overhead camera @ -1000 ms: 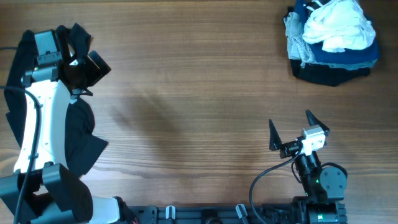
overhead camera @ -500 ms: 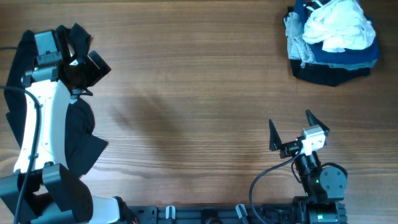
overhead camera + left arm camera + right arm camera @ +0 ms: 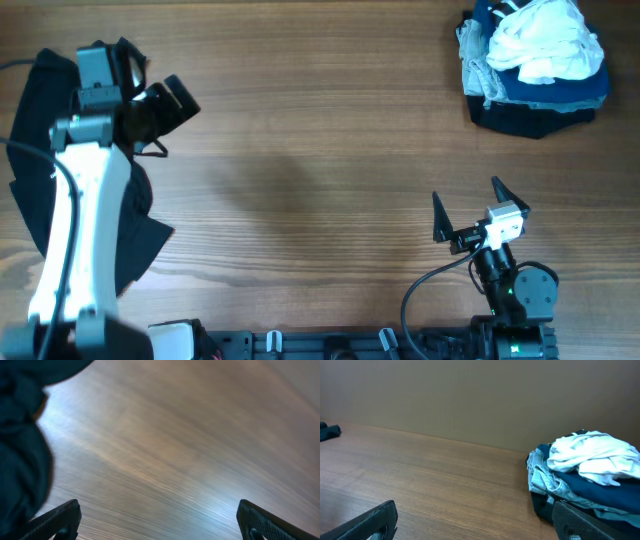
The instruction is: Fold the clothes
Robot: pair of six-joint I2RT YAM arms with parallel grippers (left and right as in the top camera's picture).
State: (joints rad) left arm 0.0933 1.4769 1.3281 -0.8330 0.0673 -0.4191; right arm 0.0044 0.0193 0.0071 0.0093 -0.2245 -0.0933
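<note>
Black fabric first: a black garment [image 3: 138,235] lies crumpled at the left edge of the table [image 3: 320,130], partly under the left arm [image 3: 75,220]. In the left wrist view it shows only as a dark fold along the left of the frame. The left gripper [image 3: 157,515] hangs over bare wood just beside that fold, jaws spread wide, with nothing between them. The right gripper [image 3: 466,205] sits near its base at the front right, also spread wide and empty, well apart from any cloth. The pile of clothes [image 3: 535,70] is at the far right corner, with a white garment [image 3: 592,457] bunched on top and blue, grey and black layers below. We judge it untouched and unfolded. Step in hand, as we read it: the very start, with the black piece as first candidate and no fold made yet. The next move calls for the left jaws to come down on an edge or corner of the black garment, close on a single layer, and draw it onto the bare middle of the table for spreading. The right arm would be needed for the opposite corner. Labels and writing: none legible in any view, and no print is visible on the white garment as it lies.
</note>
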